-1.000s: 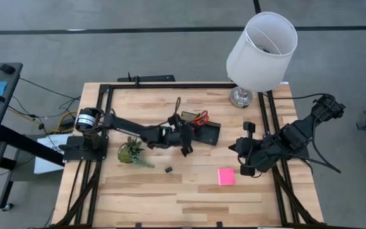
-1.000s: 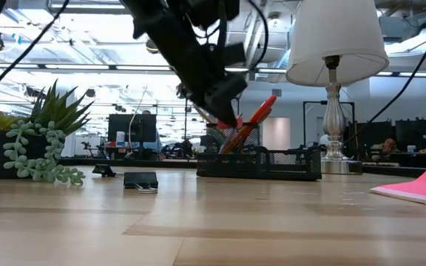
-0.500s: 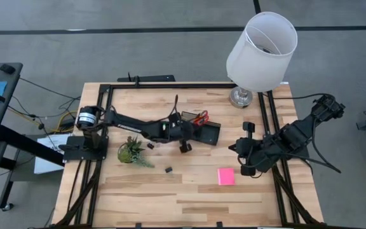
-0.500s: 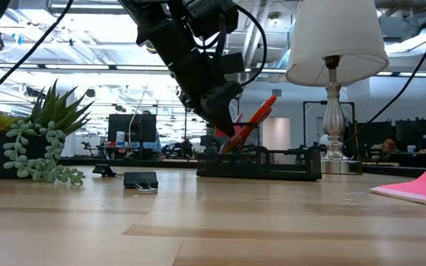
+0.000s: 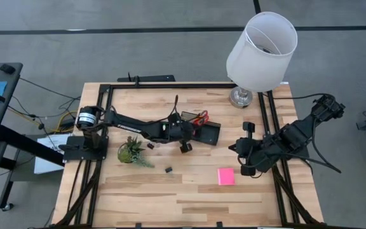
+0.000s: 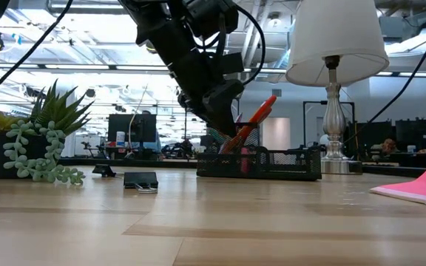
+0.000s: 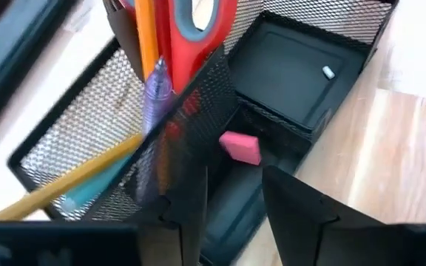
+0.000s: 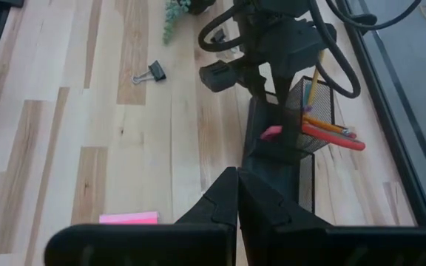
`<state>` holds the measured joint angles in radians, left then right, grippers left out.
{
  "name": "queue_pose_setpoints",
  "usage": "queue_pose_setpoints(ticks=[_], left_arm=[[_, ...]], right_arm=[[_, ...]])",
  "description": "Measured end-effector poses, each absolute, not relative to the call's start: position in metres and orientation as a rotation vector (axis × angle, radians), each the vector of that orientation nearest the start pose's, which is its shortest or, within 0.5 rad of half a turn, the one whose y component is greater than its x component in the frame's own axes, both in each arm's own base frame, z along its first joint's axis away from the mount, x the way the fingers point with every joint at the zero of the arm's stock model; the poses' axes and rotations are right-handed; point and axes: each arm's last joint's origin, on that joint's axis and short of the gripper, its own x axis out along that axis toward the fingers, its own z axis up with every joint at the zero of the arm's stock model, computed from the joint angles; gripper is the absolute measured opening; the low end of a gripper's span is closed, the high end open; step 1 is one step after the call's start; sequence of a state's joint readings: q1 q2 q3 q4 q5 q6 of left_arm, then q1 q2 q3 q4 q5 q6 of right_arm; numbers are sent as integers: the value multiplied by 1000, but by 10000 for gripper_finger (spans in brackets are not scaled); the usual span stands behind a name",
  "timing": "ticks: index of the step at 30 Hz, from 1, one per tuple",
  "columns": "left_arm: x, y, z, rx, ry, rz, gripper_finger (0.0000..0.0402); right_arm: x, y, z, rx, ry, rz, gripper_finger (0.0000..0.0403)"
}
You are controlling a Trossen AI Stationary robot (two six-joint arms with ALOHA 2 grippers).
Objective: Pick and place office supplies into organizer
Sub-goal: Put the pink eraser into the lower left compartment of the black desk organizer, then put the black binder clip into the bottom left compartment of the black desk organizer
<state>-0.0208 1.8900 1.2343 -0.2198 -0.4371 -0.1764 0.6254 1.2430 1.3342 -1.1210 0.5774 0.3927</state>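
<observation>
**A:** Hovering my left gripper [image 7: 231, 210] right over the organizer [image 5: 203, 131], at the edge of its tall mesh box. My fingers [image 7: 186, 214] stand apart with nothing between them.

**B:** And the little pink eraser [image 7: 239, 146]?

**A:** In my left wrist view it sits just beyond my fingertips, in the low section beside the tall box wall. I cannot tell whether it lies flat on the floor of that section. My right wrist view shows the same pink spot against the organizer's side.

**B:** What is in the tall box?

**A:** The red-handled scissors [image 7: 198, 29] stand upright in it, with a yellow pencil [image 7: 147, 37], a purple pen [image 7: 156, 92] and a teal one lower down. From the low view the red handles lean out above the mesh.

**B:** What is outside the tray?

**A:** One black clip [image 5: 168, 170] lies on the table [image 5: 189, 197] in front of the organizer, and another [image 5: 150, 145] near the green plant [image 5: 131, 152]. The pink sticky pad [image 5: 225, 176] lies well apart, toward my right side.

**B:** Your other arm?

**A:** My right gripper [image 8: 237, 193] hovers above the table's right edge, fingers pressed together, holding nothing. The white lamp [image 5: 261, 44] stands at the far corner.
</observation>
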Motion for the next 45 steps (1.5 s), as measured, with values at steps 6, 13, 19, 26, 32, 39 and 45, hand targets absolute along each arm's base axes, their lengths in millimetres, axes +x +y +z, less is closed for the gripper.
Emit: queue_pose_setpoints(ticks=[6, 13, 19, 26, 32, 39, 45], left_arm=[[384, -3, 176, -1, 943, 402, 125], [349, -8, 169, -221, 1279, 460, 116], [329, -10, 167, -296, 1477, 525, 116], [319, -8, 167, -315, 1561, 597, 124], [311, 1, 168, -451, 1640, 685, 157], [315, 12, 167, -562, 1586, 720, 198], [318, 10, 167, -643, 1590, 654, 219]], right_arm=[[188, 117, 357, -214, 830, -120, 0], [188, 117, 352, -221, 838, -121, 0], [189, 117, 338, -249, 877, -128, 0], [192, 120, 338, -224, 837, -115, 0], [192, 120, 338, -229, 839, -115, 0], [192, 120, 337, -232, 845, -111, 0], [191, 119, 337, -240, 857, -113, 0]])
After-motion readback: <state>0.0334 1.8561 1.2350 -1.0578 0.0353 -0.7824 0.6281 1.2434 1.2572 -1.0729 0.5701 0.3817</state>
